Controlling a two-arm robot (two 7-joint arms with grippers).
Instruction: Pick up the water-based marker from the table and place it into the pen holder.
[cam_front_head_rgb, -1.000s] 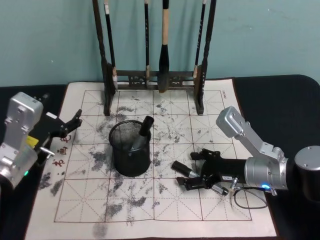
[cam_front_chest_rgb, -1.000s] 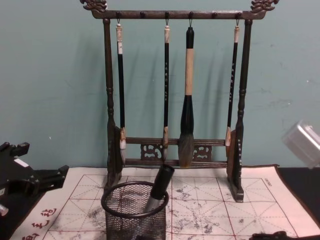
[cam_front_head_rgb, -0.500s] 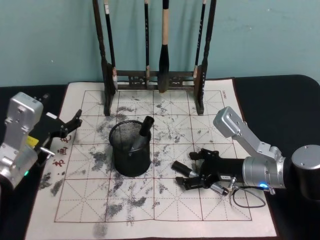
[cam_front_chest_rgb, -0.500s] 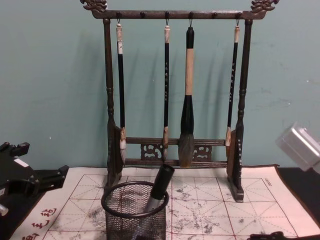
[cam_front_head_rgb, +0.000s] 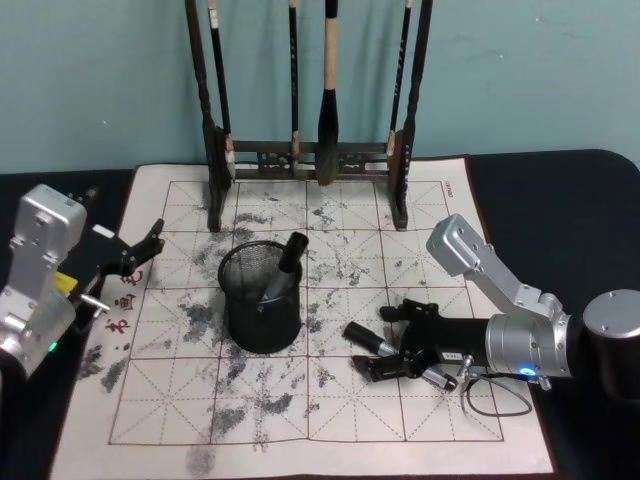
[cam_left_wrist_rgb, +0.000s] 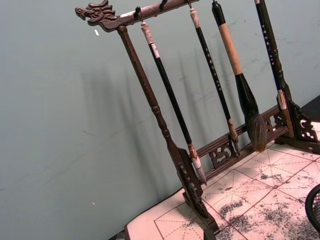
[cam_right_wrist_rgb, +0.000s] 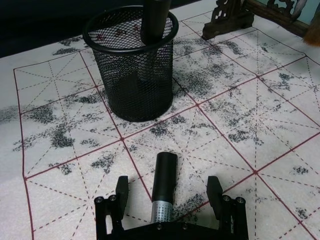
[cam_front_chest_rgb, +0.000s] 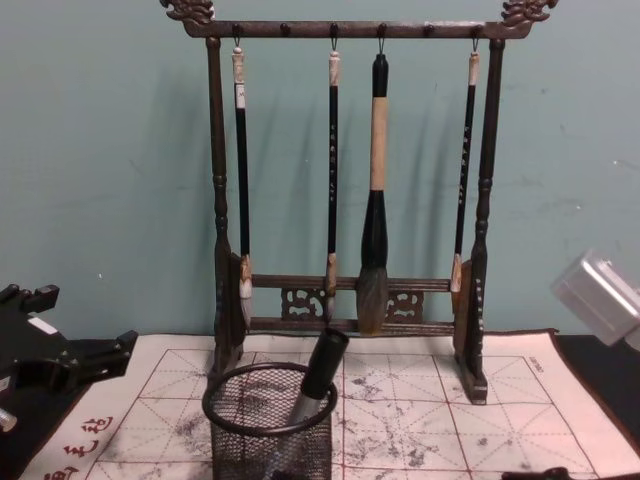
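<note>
the water-based marker (cam_front_head_rgb: 362, 337) lies flat on the ink-stained practice mat (cam_front_head_rgb: 330, 440), at about 4 o'clock from the pen holder (cam_front_head_rgb: 262, 322) in the head view and well apart from it. its dark capped end points toward 10 o'clock, roughly at the holder. the right gripper (cam_front_head_rgb: 378, 343) sits low over the mat, reaching in from 3 o'clock. its jaws are spread wide, one on each side of the marker. in the right wrist view the marker (cam_right_wrist_rgb: 164, 182) lies midway between them with a bare strip of mat on both sides, so the jaws have hold of nothing. the holder stands upright near the middle of the mat, and a second marker (cam_front_head_rgb: 290, 255) leans inside it, its top poking above the rim. the left gripper (cam_front_head_rgb: 152, 242) hangs at 9 o'clock from the holder, over the mat's edge, its jaws spread wide and empty. the wooden brush rack (cam_front_head_rgb: 310, 150) stands at 12 o'clock, at the mat's far edge, with four brushes hanging. the mat rests on a dark tabletop (cam_front_head_rgb: 560, 200).
</note>
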